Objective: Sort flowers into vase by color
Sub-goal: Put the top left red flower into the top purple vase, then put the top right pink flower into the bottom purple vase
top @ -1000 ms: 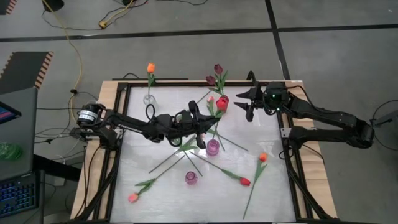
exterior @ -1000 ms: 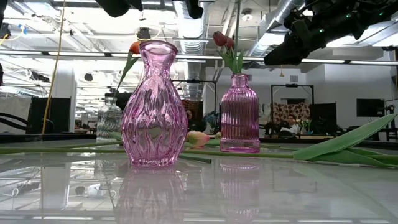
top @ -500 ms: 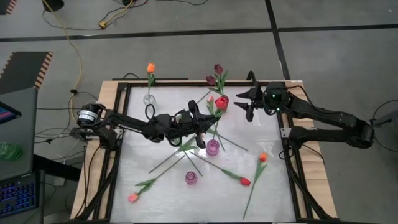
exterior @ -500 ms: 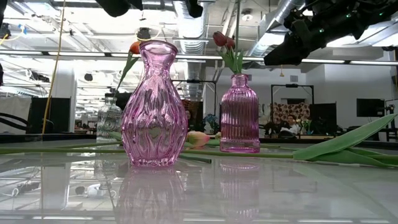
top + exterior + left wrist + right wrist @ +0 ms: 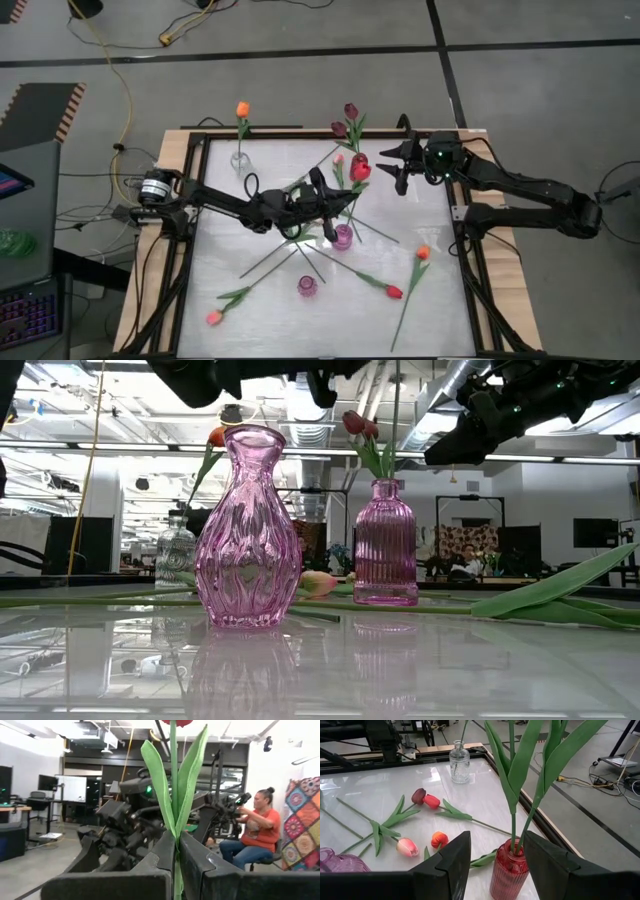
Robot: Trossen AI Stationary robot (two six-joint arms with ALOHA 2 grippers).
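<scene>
On the white table [image 5: 250, 300], a red tulip [image 5: 360, 171] is clamped upright by the left gripper [image 5: 322, 200], its head cut off in the wrist view. The right gripper [image 5: 392, 165] is held open near a red vase [image 5: 508, 868].

- The left arm reaches in high from the surface's [image 5: 220, 250] left edge to its middle; its hand [image 5: 322, 200] is clamped shut on a red tulip's [image 5: 361, 172] stem.
- The right arm comes from the surface's right edge, elbow bent, its hand [image 5: 398, 163] raised over the far right part, fingers [image 5: 447, 865] spread apart, holding nothing.
</scene>
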